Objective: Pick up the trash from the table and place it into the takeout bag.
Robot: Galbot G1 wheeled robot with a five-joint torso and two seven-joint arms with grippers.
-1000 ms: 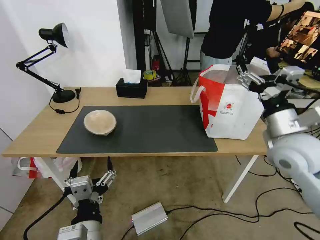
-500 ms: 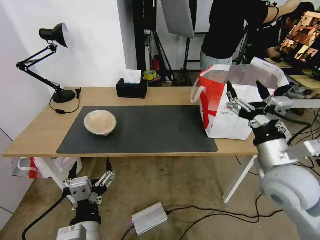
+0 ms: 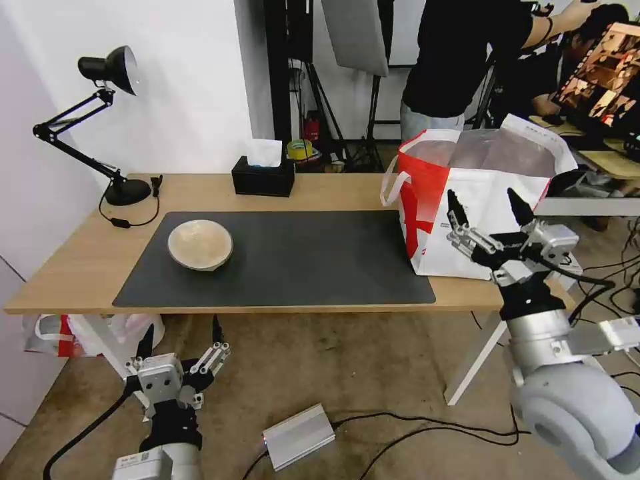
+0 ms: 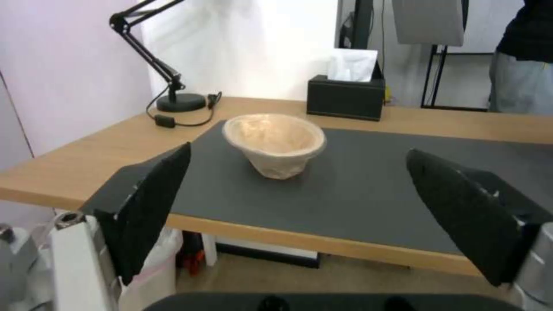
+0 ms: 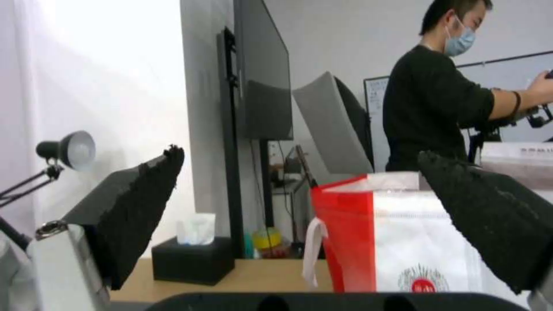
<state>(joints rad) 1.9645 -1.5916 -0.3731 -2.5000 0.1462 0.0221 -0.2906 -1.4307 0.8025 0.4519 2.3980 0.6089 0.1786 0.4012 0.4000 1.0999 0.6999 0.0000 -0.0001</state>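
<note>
Your right gripper (image 3: 485, 205) hangs in front of the takeout bag (image 3: 440, 200), its two black fingers (image 3: 455, 208) spread wide and empty, tips pointing up. It sits on the near side of the bag, out past the table (image 3: 73, 267) edge, with the arm rising from the lower right. In the right wrist view the same fingers (image 5: 132, 207) frame the bag (image 5: 369, 242), whose red side panel and small round logo face the camera.

The bag stands upright at the right end of the table, mouth open, silvery lining showing, one white loop handle drooping over its left side. It rests partly on the corner of the dark mat (image 3: 300, 267).

Your left gripper (image 3: 180, 337) waits low, below the table's front edge at the left, fingers released and holding nothing. In the left wrist view its open fingers (image 4: 150, 203) bracket the tan bowl (image 4: 274, 144) from a distance.

The tan bowl (image 3: 199, 245) sits upright on the left part of the mat, well apart from the bag. Behind it, a desk lamp (image 3: 100, 120) stands at the table's far left corner and a black tissue box (image 3: 263, 175) sits along the back edge.
</note>
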